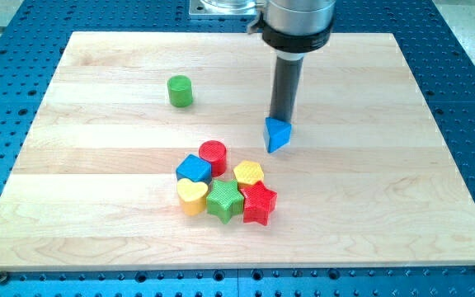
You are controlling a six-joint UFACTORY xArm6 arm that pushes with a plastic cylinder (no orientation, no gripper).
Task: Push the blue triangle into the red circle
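The blue triangle (277, 134) lies near the board's (97, 206) middle, apart from the red circle (213, 153), so the push is, I think, not finished. There are no fingers, only a rod; its tip (282, 120) touches the triangle's far edge, holding nothing.

No legible text or markings.

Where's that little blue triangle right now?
The blue triangle sits near the board's middle, slightly toward the view's right, directly below my tip, up and right of the red circle.
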